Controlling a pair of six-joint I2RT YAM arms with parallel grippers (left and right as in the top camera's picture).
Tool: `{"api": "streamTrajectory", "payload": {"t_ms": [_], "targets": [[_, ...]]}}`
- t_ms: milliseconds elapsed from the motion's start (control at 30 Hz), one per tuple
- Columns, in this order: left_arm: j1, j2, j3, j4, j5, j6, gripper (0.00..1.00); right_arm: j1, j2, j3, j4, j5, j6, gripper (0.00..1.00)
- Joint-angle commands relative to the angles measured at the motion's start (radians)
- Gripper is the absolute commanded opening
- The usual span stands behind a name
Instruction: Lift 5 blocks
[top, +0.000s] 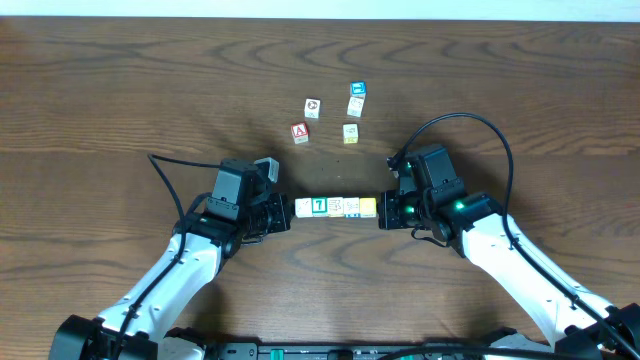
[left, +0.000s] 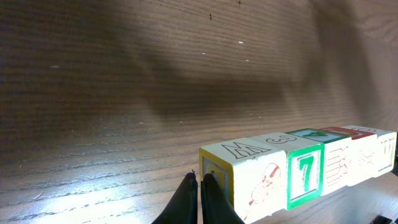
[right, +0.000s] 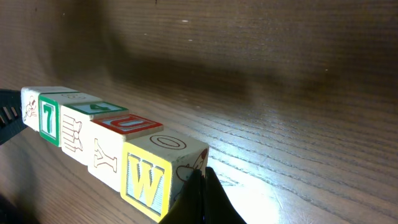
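1. My left claw (left: 199, 186) is pinched fully closed, its tips pressed against the cream end of the row of five small wooden alphabet cubes (top: 336, 207).
2. My right claw (right: 202, 180) is likewise closed, with its tips against the yellow "W" cube (right: 149, 180).
3. The row hangs between both claws, its shadow falling apart from it on the dark wooden table (top: 120, 90).

A dark brown desk (top: 100, 80) with bold, wavy wood grain fills nearly the whole overhead view. A faint straight seam (top: 60, 150) runs across it from the left edge towards the right. Beyond the far edge lies a thin pale strip (top: 320, 8); wall or floor, I cannot tell. In the wrist views a bright glare (left: 56, 196) sits on the grain, and a broad soft shadow (left: 217, 93) crosses the surface farther off.
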Motion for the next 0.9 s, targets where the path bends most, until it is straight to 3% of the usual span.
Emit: {"api": "streamTrajectory", "payload": {"t_ms": [0,867], "targets": [[-0.048,-0.035,0.068,0.036,0.254,-0.017,0.07,0.079,-0.006,0.031,0.03,-0.294,-0.007,0.01],[-0.048,-0.064,0.068,0.035,0.254,-0.021,0.07,0.079,-0.007,0.055,0.025,-0.296,-0.007,0.01]]}}
